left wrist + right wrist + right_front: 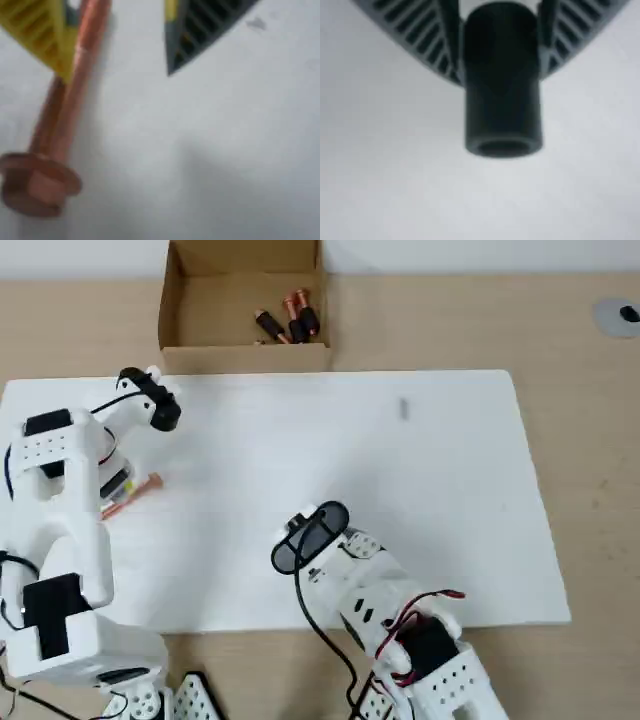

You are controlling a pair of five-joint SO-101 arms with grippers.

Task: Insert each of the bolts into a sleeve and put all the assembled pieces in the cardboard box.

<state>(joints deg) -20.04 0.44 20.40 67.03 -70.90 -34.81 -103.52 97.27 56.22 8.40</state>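
– Right up against the lens, what is that dark thing?
– One black sleeve (502, 90), clamped between the two ribbed fingers (420, 45) of the right claw (501, 70). Its hollow end shows, with plain white beneath it.
– And the white?
– Biggest first. A wooden table (580, 320) runs across the whole high view, with a pale strip (480, 255) beyond its far edge. On the table lies a broad white sheet (400, 500). The cardboard box (180, 310) stands on the wood just beside the sheet's far edge, left of middle, open at the top.
– The arms?
– Both are white. The left arm (60, 500) stands over the sheet's left edge and the right arm (400, 620) over its near edge.
– Anything in the box?
– A few assembled pieces (290, 322), copper bolts in black sleeves, lie together at its right side.
– And the left claw?
– The left claw (117, 70) is spread wide, low over the sheet. A loose copper bolt (60, 130) lies flat there, its shank against the yellow finger (40, 35) and its flanged head clear of the claw.
– Smaller things?
– A grey round disc (615, 317) sits at the table's far right, and there is a faint grey mark (404, 408) on the sheet.
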